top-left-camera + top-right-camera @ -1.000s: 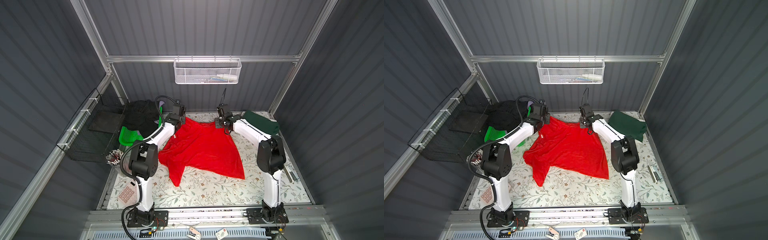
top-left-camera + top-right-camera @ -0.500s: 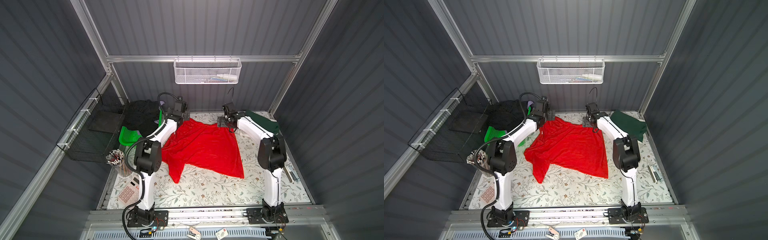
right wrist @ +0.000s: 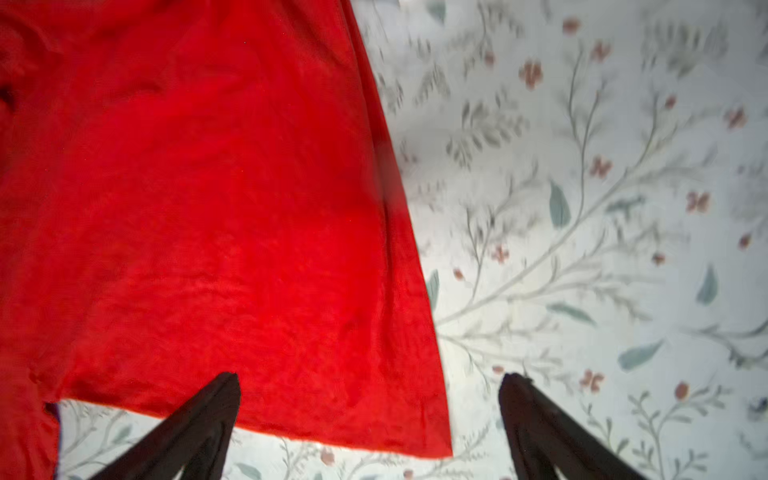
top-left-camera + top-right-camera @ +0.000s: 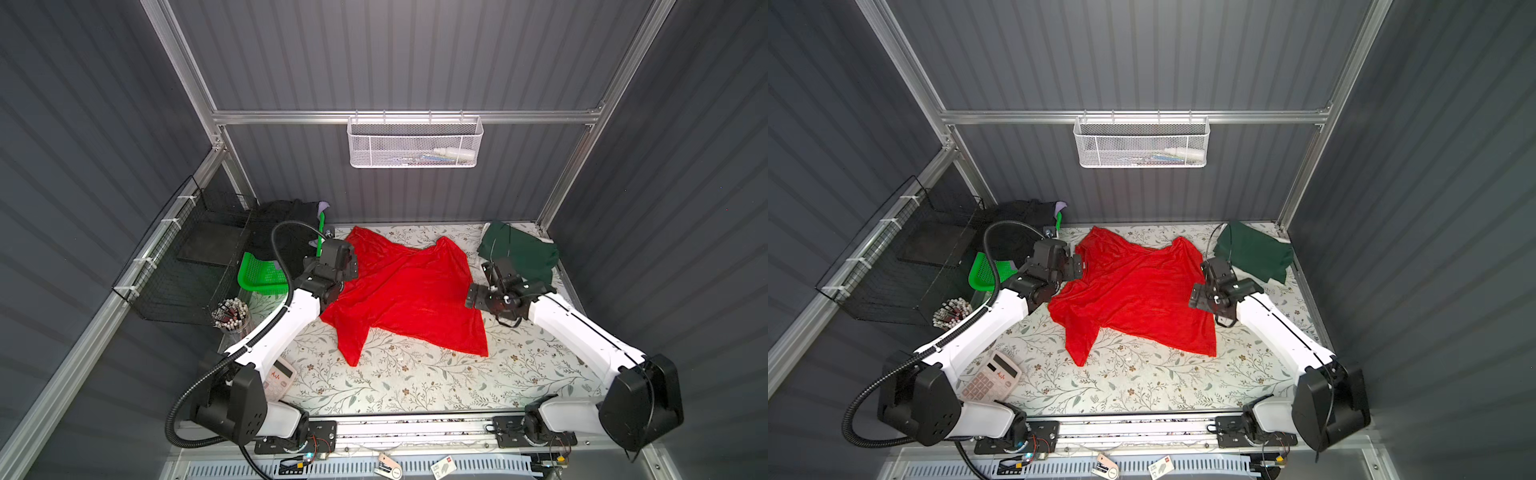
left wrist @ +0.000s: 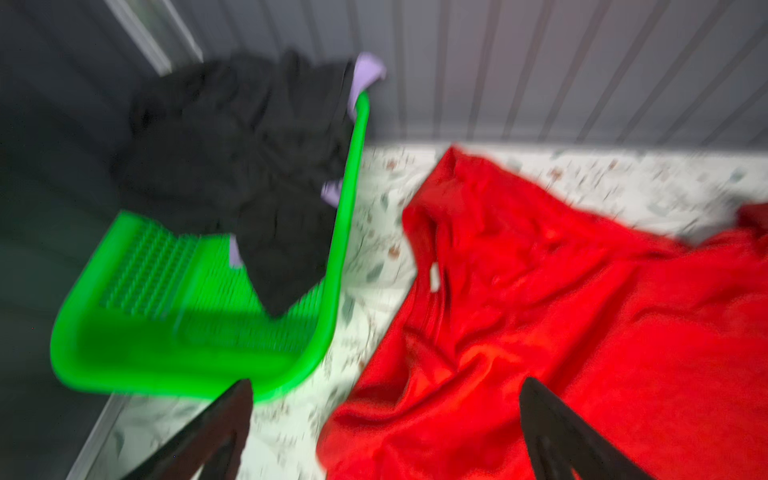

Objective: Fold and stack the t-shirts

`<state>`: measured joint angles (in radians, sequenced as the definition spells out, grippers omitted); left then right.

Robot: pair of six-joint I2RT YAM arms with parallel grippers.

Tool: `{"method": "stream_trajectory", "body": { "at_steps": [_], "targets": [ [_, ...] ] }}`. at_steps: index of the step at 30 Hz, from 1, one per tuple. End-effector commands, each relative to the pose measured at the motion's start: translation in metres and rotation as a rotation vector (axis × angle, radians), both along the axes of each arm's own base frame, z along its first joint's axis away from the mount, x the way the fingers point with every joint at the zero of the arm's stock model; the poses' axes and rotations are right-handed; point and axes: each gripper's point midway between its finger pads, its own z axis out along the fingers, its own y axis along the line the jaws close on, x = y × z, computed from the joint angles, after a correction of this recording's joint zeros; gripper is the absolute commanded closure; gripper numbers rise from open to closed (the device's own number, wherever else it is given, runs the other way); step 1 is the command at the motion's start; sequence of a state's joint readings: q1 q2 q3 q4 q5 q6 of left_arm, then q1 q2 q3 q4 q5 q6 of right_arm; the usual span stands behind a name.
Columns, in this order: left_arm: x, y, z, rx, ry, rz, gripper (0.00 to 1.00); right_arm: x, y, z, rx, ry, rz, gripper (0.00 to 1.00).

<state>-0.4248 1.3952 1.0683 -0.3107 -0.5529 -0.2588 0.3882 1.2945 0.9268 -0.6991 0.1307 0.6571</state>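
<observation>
Red cloth, thin and shiny: the red t-shirt lies spread out but rumpled on the worktop, and nothing grips it. The left hand hangs over the shirt's collar side with its fingers wide apart and empty. The right hand, also spread wide and empty, is at the shirt's opposite edge, with one finger above the red cloth and the other above bare worktop.

Beyond the shirt's right edge, a dark green t-shirt sits folded in the back corner. Off the shirt's left edge stands a green basket holding a crumpled black t-shirt, with a scrap of lavender cloth peeking out beside it.

Outward from there, a black wire rack, a cup of pens and a calculator all lie left of the shirt. The worktop wears a pale covering printed with leafy sprigs and small reddish flowers. Dark grey ribbed walls close in behind the shirt and on both sides, and above it a white mesh basket hangs from an aluminium rail.
</observation>
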Motion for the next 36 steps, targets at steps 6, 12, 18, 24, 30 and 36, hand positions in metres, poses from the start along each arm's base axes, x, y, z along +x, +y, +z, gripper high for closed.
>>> {"method": "stream_trajectory", "body": {
  "at_steps": [6,12,18,24,30,36],
  "targets": [
    [-0.022,0.039,-0.084,-0.019,0.243,0.131,0.07,-0.053,-0.006,-0.053,0.057,0.171,-0.113,0.20],
    [-0.020,0.026,-0.103,-0.082,0.285,0.098,0.14,-0.053,0.000,-0.070,0.082,0.200,-0.115,0.31],
    [-0.006,0.006,-0.119,-0.131,0.324,0.039,0.15,-0.049,-0.002,-0.080,0.073,0.205,-0.131,0.43],
    [0.007,-0.001,-0.128,-0.131,0.339,0.016,0.18,-0.042,-0.008,-0.093,0.054,0.218,-0.136,0.65],
    [0.021,-0.001,-0.131,-0.108,0.348,0.006,0.19,-0.040,-0.023,-0.098,0.017,0.245,-0.137,0.88],
    [0.026,-0.005,-0.123,-0.125,0.325,0.000,0.17,-0.035,-0.028,-0.094,0.012,0.217,-0.146,0.93]
  ]
}}
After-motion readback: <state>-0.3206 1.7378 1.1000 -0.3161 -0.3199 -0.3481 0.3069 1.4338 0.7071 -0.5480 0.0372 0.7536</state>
